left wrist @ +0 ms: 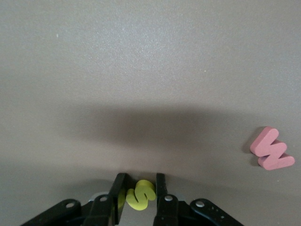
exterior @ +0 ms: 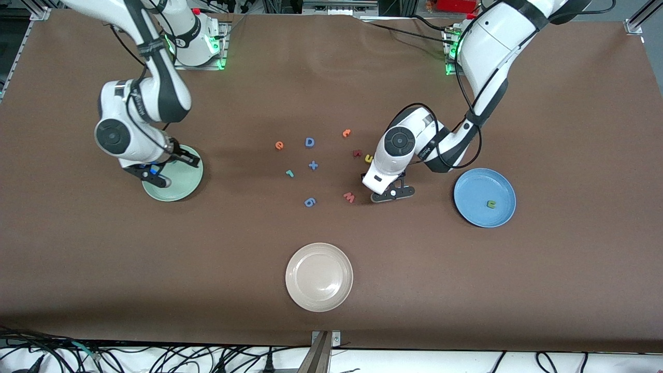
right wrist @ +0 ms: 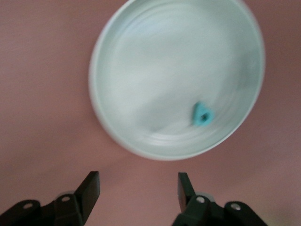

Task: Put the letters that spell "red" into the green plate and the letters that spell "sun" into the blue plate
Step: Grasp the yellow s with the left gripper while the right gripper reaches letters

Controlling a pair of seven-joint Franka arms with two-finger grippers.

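Observation:
My left gripper (exterior: 392, 194) is down at the table beside the red "w" (exterior: 349, 197), toward the blue plate (exterior: 469, 207). In the left wrist view this gripper (left wrist: 141, 181) is closing on the yellow "s" (left wrist: 141, 194). A green "n" (exterior: 491, 204) lies in the blue plate. My right gripper (exterior: 166, 171) hangs open over the green plate (exterior: 181, 184). In the right wrist view the gripper (right wrist: 138, 176) holds nothing, and a teal "d" (right wrist: 202, 114) lies in the green plate (right wrist: 164, 70). The orange "e" (exterior: 279, 145), teal "r" (exterior: 289, 173) and yellow "u" (exterior: 369, 158) lie mid-table.
Mid-table also lie a blue "D" (exterior: 310, 142), a blue plus (exterior: 313, 166), a blue "6" (exterior: 310, 202), an orange letter (exterior: 346, 133) and a dark red letter (exterior: 356, 153). A beige plate (exterior: 319, 298) sits nearer the front camera. The red "w" (left wrist: 273, 149) shows in the left wrist view.

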